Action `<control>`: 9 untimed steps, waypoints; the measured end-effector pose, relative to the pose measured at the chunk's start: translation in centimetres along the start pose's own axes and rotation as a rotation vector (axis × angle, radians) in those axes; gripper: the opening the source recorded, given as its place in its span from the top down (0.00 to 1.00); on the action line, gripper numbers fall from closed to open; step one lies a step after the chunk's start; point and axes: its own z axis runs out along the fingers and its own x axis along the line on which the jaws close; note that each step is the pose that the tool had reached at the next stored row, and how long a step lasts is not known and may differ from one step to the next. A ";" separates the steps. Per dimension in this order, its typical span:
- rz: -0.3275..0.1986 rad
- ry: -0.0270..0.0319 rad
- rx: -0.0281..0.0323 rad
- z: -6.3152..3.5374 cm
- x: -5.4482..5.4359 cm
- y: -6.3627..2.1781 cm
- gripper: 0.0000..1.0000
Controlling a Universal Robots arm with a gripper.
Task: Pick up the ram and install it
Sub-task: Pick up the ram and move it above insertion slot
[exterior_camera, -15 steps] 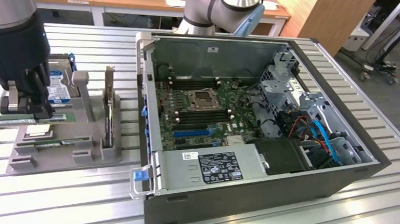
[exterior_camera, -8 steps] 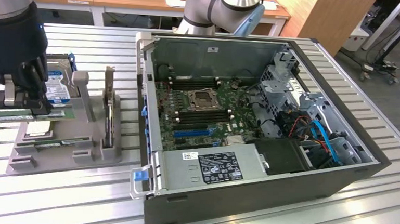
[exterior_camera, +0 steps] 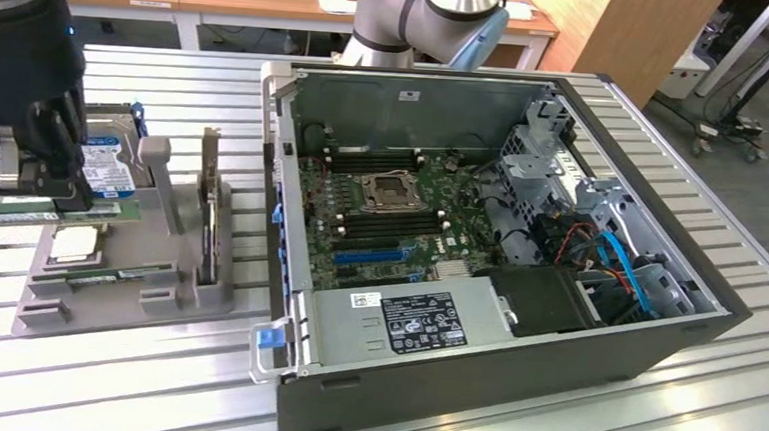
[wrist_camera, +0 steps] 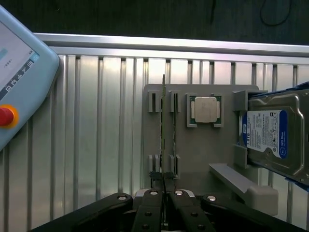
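The ram (exterior_camera: 11,215) is a long thin green stick, held level just above the grey parts holder (exterior_camera: 112,304) at the exterior view's left. My gripper (exterior_camera: 45,200) comes down on it from above and is shut on its middle. In the wrist view the ram (wrist_camera: 163,121) is seen edge-on, running away from the black fingertips (wrist_camera: 153,193) over the holder (wrist_camera: 203,154). The open computer case (exterior_camera: 491,232) lies to the exterior view's right, with its motherboard memory slots (exterior_camera: 375,160) showing.
The holder also carries a processor chip (exterior_camera: 73,245), a silver hard drive with a blue label (exterior_camera: 110,164) and an upright expansion card (exterior_camera: 209,205). A second green strip (exterior_camera: 100,278) sits low in the holder. A teach pendant (wrist_camera: 19,72) lies on the slatted table.
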 end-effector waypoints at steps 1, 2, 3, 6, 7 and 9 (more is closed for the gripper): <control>0.000 0.0000 0.0001 -0.18 0.0 0.01 0.89; 0.000 0.0000 0.0000 -0.38 0.0 0.02 0.89; 0.000 0.0002 0.0000 -0.59 0.0 0.03 0.89; 0.000 0.0000 0.0000 -1.17 0.0 0.05 0.89; 0.000 0.0000 0.0000 -1.36 0.0 0.06 0.89; 0.000 0.0000 0.0001 -1.72 -0.1 0.08 0.89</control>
